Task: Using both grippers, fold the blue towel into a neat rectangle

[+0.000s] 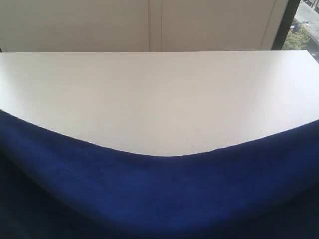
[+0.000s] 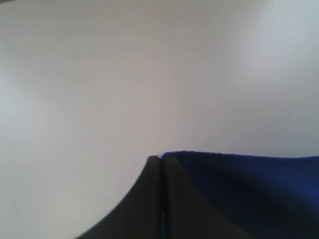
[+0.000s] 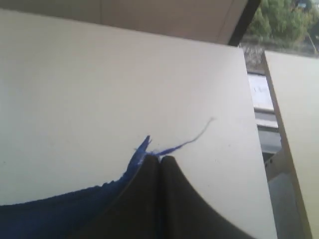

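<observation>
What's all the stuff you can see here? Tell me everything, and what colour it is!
blue towel: one, deep blue, hanging in a sagging curve across the near side of the exterior view.
table: one, white, under and beyond the towel.
loose thread: one, blue, trailing from the towel corner at the right claw.
wall panels: pale cream, behind the table.
window: one, dark frame, green trees outside, far right of the exterior view.
left claw: one, black, shut on one towel corner.
right claw: one, black, shut on the other corner.
</observation>
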